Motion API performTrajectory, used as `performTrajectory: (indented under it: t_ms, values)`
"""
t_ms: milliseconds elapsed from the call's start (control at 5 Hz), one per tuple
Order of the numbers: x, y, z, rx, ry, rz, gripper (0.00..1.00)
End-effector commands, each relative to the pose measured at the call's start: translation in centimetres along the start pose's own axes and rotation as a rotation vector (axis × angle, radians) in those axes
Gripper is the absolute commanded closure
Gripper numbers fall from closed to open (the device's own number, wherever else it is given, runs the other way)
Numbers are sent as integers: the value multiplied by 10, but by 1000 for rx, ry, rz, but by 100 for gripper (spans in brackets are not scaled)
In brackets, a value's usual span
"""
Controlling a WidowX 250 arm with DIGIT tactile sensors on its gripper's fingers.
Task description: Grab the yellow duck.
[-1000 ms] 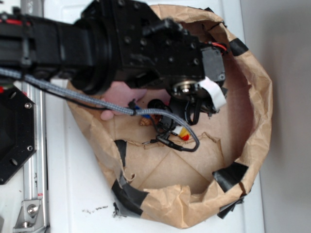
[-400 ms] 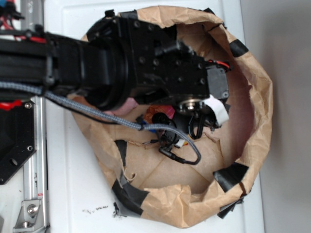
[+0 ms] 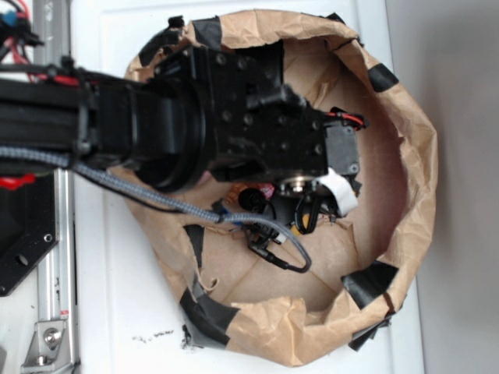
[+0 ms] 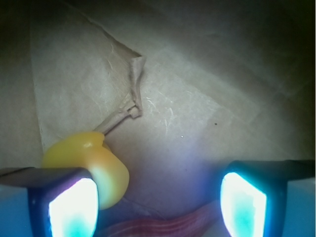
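Note:
In the wrist view the yellow duck (image 4: 91,165) lies on the brown paper floor at the lower left. Its glossy rounded body touches the inner edge of my left finger (image 4: 74,207) and is partly hidden behind it. My gripper (image 4: 158,200) is open, with a wide gap between the two glowing pads and bare paper in most of it. The duck sits at the left side of that gap, not centred. In the exterior view the arm and gripper (image 3: 308,212) reach down into the paper bag and partly hide the duck.
The crumpled brown paper bag (image 3: 413,156), patched with black tape, rings the work area with raised walls. A red-striped shell (image 4: 158,228) lies at the bottom edge between the fingers. A grey cable (image 3: 156,199) loops under the arm. A torn paper flap (image 4: 133,84) sticks up.
The arm has moved deeper into the bag. It now covers most of the duck and the pink plush, which showed in the exterior view a second ago.

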State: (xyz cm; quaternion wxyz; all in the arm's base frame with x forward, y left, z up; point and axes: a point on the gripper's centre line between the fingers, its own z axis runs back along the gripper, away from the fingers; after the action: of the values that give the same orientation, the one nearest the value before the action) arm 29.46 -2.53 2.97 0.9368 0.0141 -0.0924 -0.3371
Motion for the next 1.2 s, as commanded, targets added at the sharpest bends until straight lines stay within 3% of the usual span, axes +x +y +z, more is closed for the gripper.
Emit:
performTrajectory:
  t_ms: [0,200,600,1000]
  values:
    - [20,-23,-8,15,-51,-107,0]
    - [31,-26,-6,3,-95,-109,0]
    - [46,-49,-9,-105,-100,-123,0]
    - [47,-72,-6,-125,-95,-199,0]
